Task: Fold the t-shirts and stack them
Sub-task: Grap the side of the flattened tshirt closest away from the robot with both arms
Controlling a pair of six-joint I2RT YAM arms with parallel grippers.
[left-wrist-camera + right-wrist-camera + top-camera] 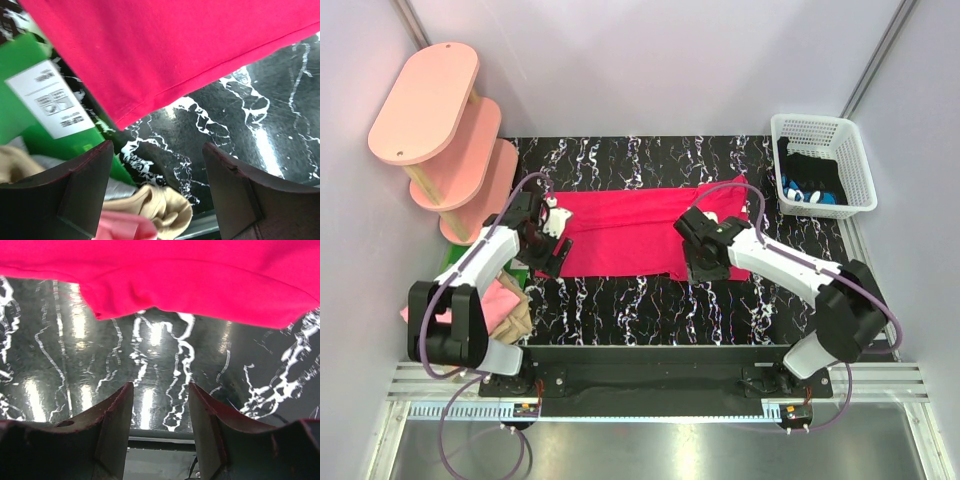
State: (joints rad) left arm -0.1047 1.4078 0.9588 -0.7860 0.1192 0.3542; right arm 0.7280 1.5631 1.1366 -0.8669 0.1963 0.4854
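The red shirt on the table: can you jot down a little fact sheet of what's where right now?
Shirt: crimson t-shirt, lying flat on the black marbled table
Left fingers: open, empty, by the shirt's near left corner
Right fingers: open, empty, by its near edge, right part
Other shirts: light pink and tan pile at the table's near left edge
Basket: white, far right corner, dark items inside

I see a plain crimson-pink t-shirt (630, 232), my worktop (640, 310) black with white marble veining, a light pink t-shirt (497, 299), a tan t-shirt (521, 318), salmon-pink shelves (425, 100), a white lattice basket (810, 121), a green object (22, 57) with a white label (50, 97), purple cables (725, 186)
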